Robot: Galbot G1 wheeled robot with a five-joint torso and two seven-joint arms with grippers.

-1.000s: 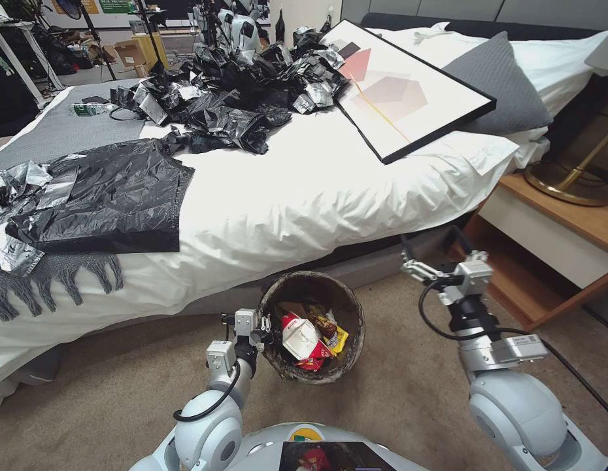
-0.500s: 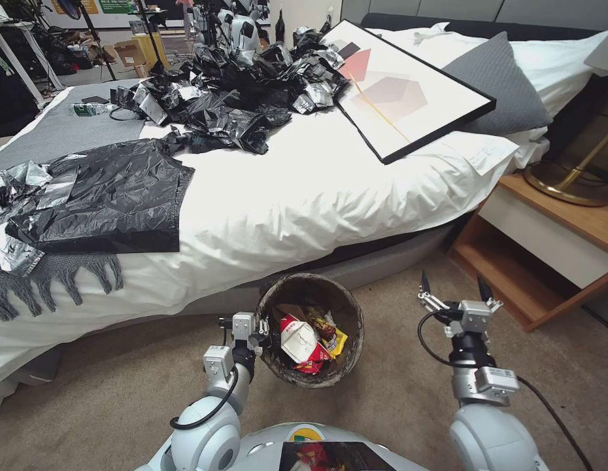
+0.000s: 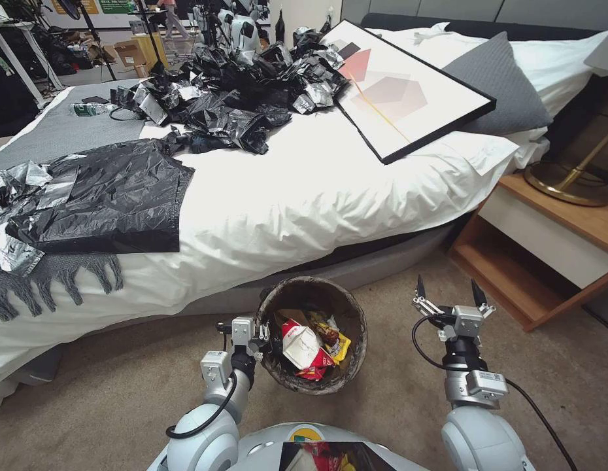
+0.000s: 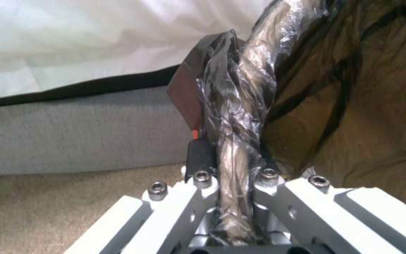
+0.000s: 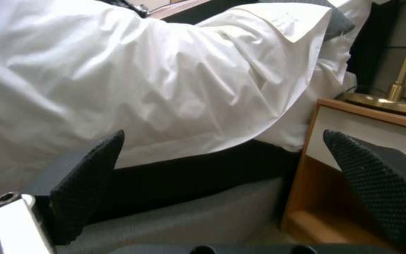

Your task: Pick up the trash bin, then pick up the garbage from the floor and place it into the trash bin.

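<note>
I have the left gripper clamped on the bin's liner rim, holding the bin just in front of the bed. Garbage sits inside the bin. My right gripper hangs to the bin's right, fingers spread apart, empty, facing the bed.

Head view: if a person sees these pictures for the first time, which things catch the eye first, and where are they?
First comes the trash bin, low in the middle above the carpet, with red, white and yellow garbage inside; the left gripper is clamped on its lined rim. Then the heap of crinkled black plastic bags on the white bed behind. The right gripper hangs open and empty, right of the bin.
</note>
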